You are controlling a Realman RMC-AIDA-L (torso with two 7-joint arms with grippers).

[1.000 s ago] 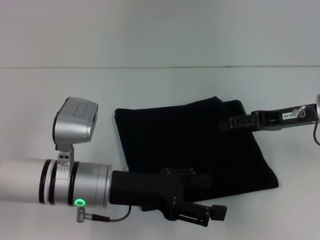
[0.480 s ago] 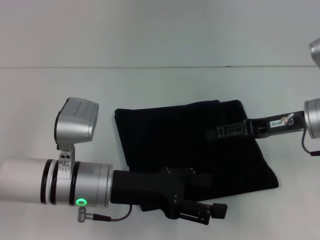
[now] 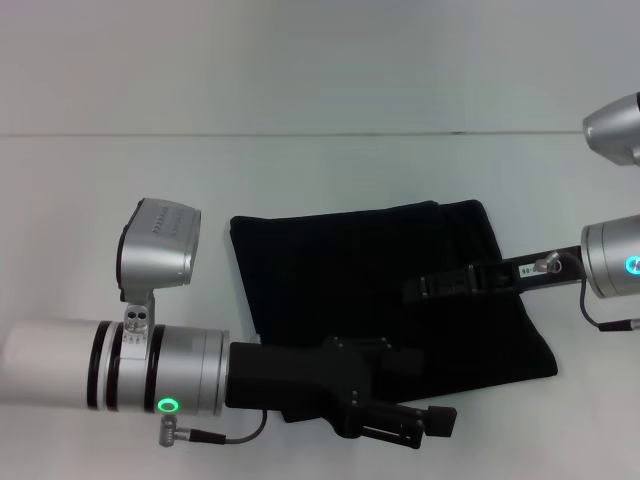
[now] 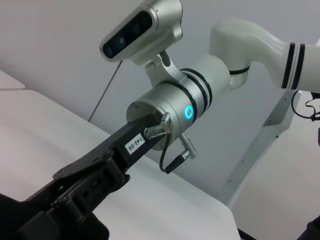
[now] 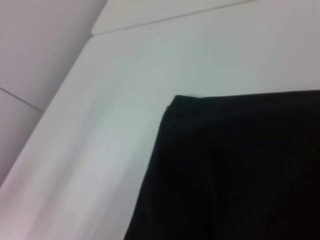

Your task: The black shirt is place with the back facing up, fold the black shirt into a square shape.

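Note:
The black shirt point(image 3: 350, 270) lies on the white table, folded into a rough square with its far edge running straight. My right gripper point(image 3: 412, 291) reaches in from the right and hangs low over the shirt's middle right part. My left gripper point(image 3: 440, 422) sits at the shirt's near edge, stretched out from the silver wrist at the lower left. In the right wrist view, one folded corner of the black shirt point(image 5: 225, 170) shows against the table. The left wrist view shows the right arm's black gripper body point(image 4: 95, 170) and silver wrist.
The white table point(image 3: 320, 170) surrounds the shirt on all sides, and its far edge meets another white table. A silver camera housing point(image 3: 160, 245) stands on the left wrist just left of the shirt. The right arm's cable point(image 3: 600, 322) hangs near the right border.
My right gripper has slid leftward and nearer across the shirt, from its far right corner toward its middle. More of the right arm's silver wrist has come into view. The left arm barely shifted.

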